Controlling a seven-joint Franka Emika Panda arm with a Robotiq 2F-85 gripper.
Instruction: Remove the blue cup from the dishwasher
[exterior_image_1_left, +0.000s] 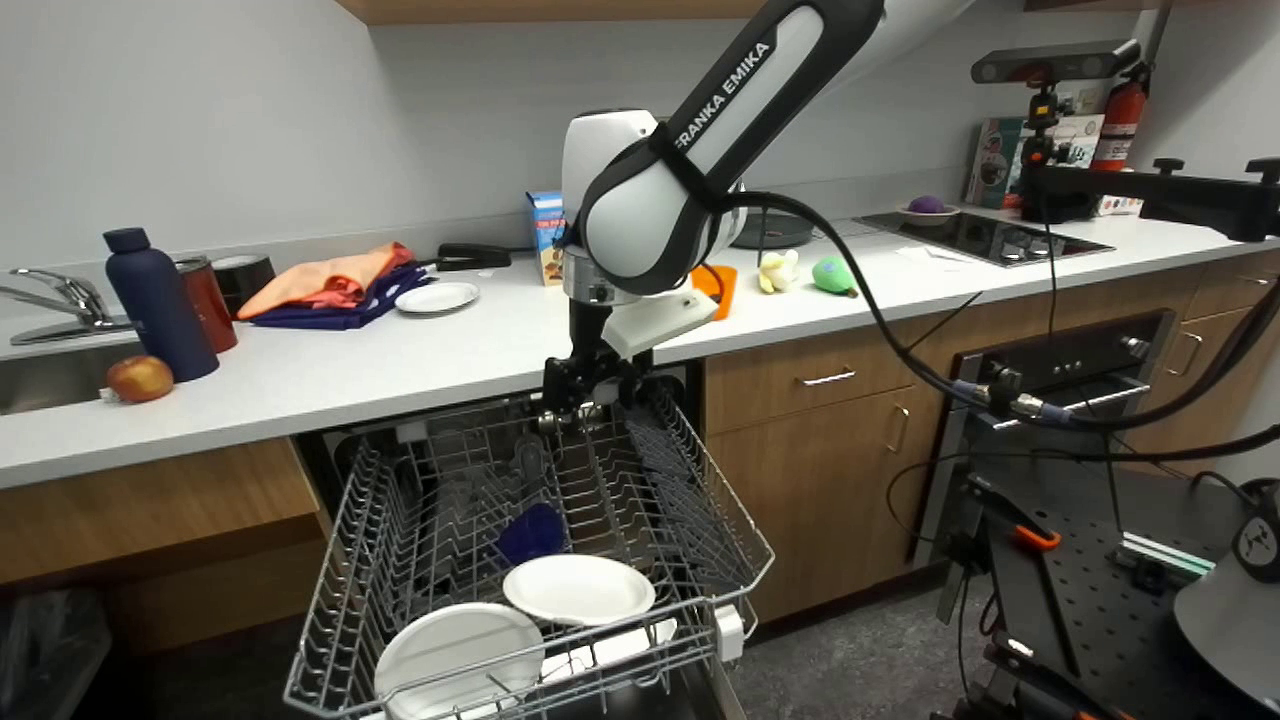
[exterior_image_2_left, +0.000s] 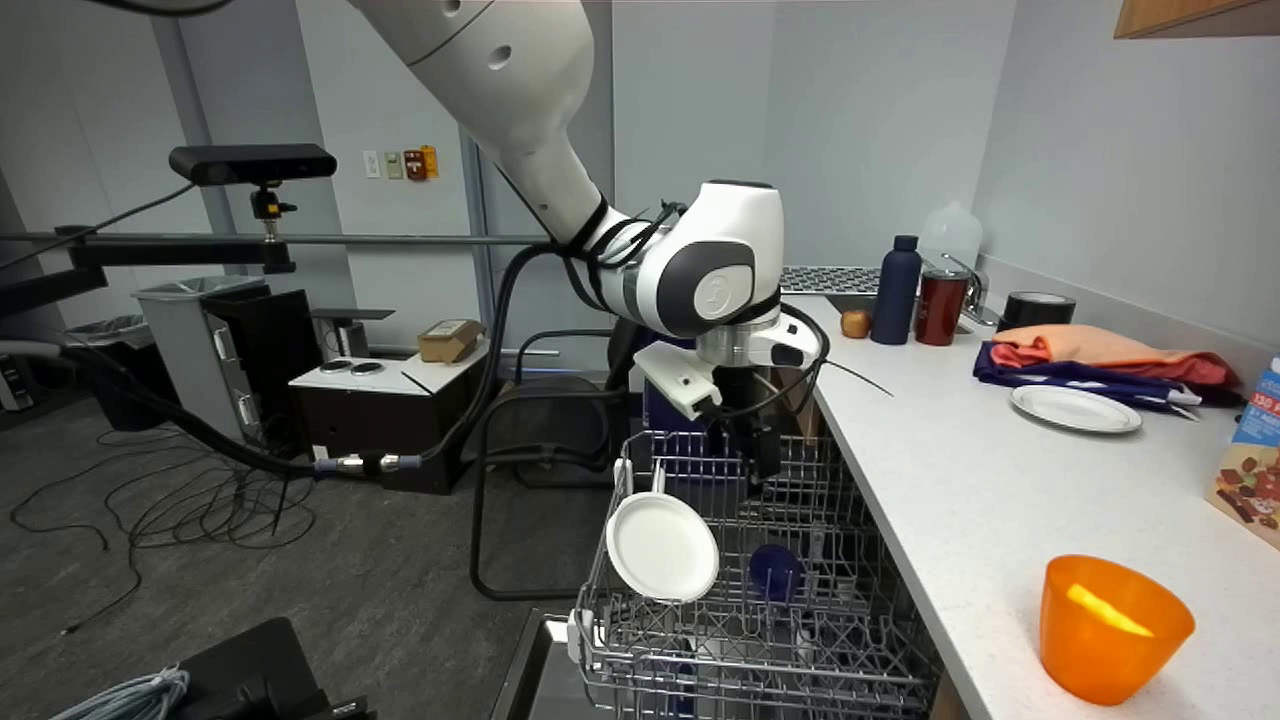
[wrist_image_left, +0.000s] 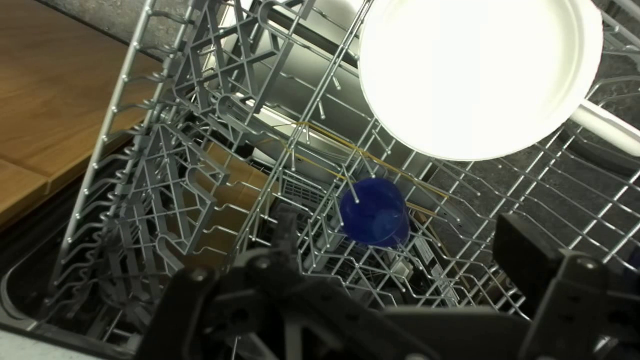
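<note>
The blue cup (exterior_image_1_left: 532, 533) sits in the pulled-out upper dishwasher rack (exterior_image_1_left: 690, 500). It also shows in an exterior view (exterior_image_2_left: 775, 572) among the wire tines. In the wrist view the blue cup (wrist_image_left: 374, 212) appears bottom-up or tilted, with tines around it; I cannot tell which. My gripper (wrist_image_left: 404, 240) is open and empty, its dark fingers wide apart at left and right, with the cup beyond them. In both exterior views the gripper (exterior_image_1_left: 585, 395) (exterior_image_2_left: 755, 460) points down over the back part of the rack, above and apart from the cup.
White round dishes (exterior_image_1_left: 578, 590) (exterior_image_1_left: 455, 660) lie in the rack's front; one shows in the wrist view (wrist_image_left: 480, 75). The white counter (exterior_image_2_left: 1000, 480) edge runs close beside the arm. It holds an orange cup (exterior_image_2_left: 1110, 640), a blue bottle (exterior_image_1_left: 160, 305) and a plate (exterior_image_1_left: 437, 297).
</note>
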